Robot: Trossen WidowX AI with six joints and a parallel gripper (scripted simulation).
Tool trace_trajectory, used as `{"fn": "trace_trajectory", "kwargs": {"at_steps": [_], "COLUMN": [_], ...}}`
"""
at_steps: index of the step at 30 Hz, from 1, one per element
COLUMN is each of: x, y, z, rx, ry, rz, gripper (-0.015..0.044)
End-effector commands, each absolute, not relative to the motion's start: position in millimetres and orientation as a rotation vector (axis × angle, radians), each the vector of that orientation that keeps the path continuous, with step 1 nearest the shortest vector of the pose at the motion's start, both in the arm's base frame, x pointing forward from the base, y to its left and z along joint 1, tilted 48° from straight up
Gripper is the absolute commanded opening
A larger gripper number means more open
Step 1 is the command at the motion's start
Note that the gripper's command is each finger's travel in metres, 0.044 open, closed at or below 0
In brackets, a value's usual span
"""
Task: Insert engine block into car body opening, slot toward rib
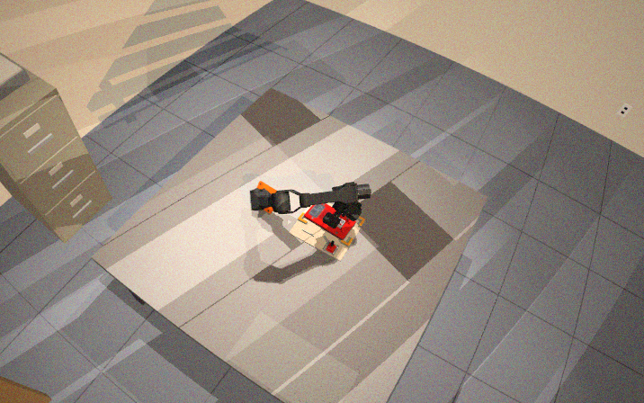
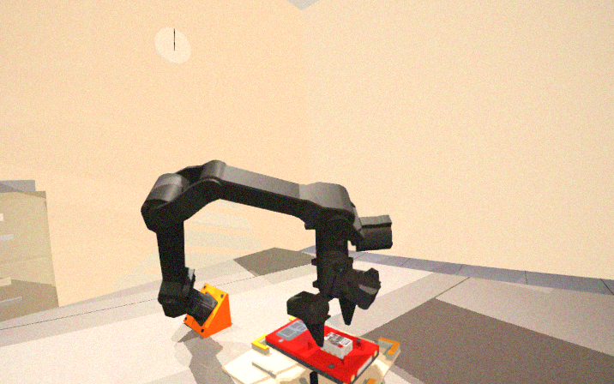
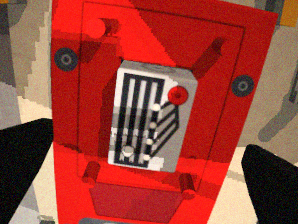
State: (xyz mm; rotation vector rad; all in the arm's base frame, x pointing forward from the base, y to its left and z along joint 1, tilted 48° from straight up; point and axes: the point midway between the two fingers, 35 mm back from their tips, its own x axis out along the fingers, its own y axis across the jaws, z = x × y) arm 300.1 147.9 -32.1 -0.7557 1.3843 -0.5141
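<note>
Top view: the black six-joint arm reaches from its orange wedge-shaped base mount [image 1: 263, 187] across the pale table top [image 1: 190, 252] to the flat red car body [image 1: 332, 219], which rests on a cream fixture plate with orange corner brackets [image 1: 313, 235]. The wrist hides the opening from this angle; the block's seating cannot be judged here.

Exterior view: the black parallel-jaw gripper [image 2: 333, 328] hangs nose-down over the body. Its fingers [image 2: 316, 333] are spread wide and grip nothing. The small grey-and-white striped engine block [image 2: 338, 345] stands in the body's opening, its top proud of the red surface. One fingertip is just beside the block; contact cannot be ruled out at this resolution.

Wrist view: the block [image 3: 148, 119] sits inside the recessed opening, square to its walls, a red round knob [image 3: 177, 95] at one upper corner. Both fingers stand well apart at the frame edges. Judgement: insertion appears complete or nearly so. The wide spread suits a straight vertical withdrawal, the remaining step. Which side faces the rib cannot be told.
</note>
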Motion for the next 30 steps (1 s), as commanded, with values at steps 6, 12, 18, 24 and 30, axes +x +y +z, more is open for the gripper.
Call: {"fn": "trace_trajectory", "kwargs": {"at_steps": [6,12,18,24,30], "x": [301.3,301.3,301.3,301.3,301.3], "y": [150.4,150.4,150.4,150.4,150.4], "z": [-31.0,-31.0,-31.0,-31.0,-31.0], "rx": [-0.744,-0.744,-0.744,-0.744,-0.744], "ry": [1.38,1.38,1.38,1.38,1.38], "rz": [-0.514,-0.514,-0.514,-0.514,-0.514], "gripper": [0.0204,0.0046,0.0,0.0,0.0]}}
